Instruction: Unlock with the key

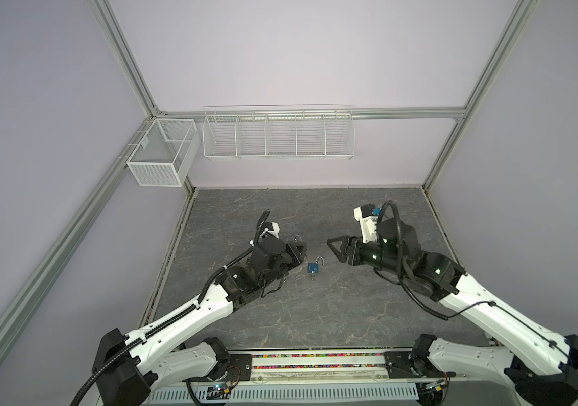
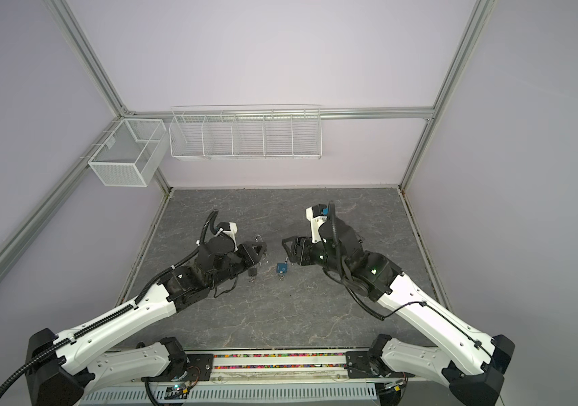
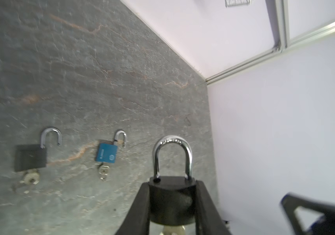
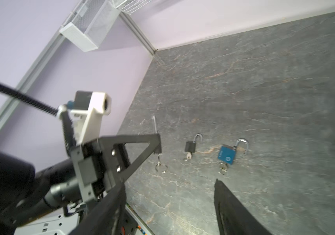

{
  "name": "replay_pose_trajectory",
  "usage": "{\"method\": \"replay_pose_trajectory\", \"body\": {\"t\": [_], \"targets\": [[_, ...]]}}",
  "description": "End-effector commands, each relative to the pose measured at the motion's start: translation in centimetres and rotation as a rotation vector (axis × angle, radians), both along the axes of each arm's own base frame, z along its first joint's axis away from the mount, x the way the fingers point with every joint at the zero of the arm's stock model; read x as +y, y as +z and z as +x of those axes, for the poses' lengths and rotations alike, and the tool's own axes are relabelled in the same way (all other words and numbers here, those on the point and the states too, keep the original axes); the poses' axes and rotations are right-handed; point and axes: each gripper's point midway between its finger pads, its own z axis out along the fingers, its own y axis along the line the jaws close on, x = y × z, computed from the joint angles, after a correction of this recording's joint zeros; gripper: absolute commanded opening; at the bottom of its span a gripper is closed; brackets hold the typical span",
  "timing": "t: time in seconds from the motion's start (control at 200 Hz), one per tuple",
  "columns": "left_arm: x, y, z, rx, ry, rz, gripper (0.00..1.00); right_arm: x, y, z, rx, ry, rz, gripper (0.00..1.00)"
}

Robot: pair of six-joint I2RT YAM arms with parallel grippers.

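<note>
The black lock (image 3: 31,157) and blue lock (image 3: 107,152) are opened; the shut padlock (image 3: 171,200) is clamped by the left gripper (image 3: 172,184), right gripper (image 4: 168,184) spread empty.

Black padlock (image 3: 171,201) partly hides its key (image 3: 173,231) — cut off by the edge.

You face pale lilac walls (image 1: 298,52) framed in aluminium rails (image 1: 403,113), a dark stone-patterned tabletop (image 1: 315,316), a white wire rack (image 1: 277,140) and a mesh basket (image 1: 155,168) hung behind.
</note>
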Motion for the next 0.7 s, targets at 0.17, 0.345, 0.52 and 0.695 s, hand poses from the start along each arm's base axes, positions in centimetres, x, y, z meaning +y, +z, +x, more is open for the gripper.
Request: {"method": "replay_pose_trajectory", "body": {"t": [0.17, 0.345, 0.52, 0.695], "targets": [[-3.6, 0.9, -1.9, -0.564, -0.202, 0.395, 0.00, 0.7, -5.6, 0.4, 0.157, 0.145, -0.359, 0.86], [-4.7, 1.2, -2.3, -0.654, -0.209, 0.392, 0.00, 0.6, -6.7, 1.5, 0.173, 0.110, -0.420, 0.89], [-4.8, 0.9, -2.5, -0.677, -0.214, 0.396, 0.00, -0.6, -7.7, 2.8, 0.174, 0.045, -0.526, 0.90], [-5.0, 0.7, -3.0, -0.697, -0.244, 0.386, 0.00, -1.3, -8.4, 3.2, 0.209, 0.033, -0.582, 0.92]]}}
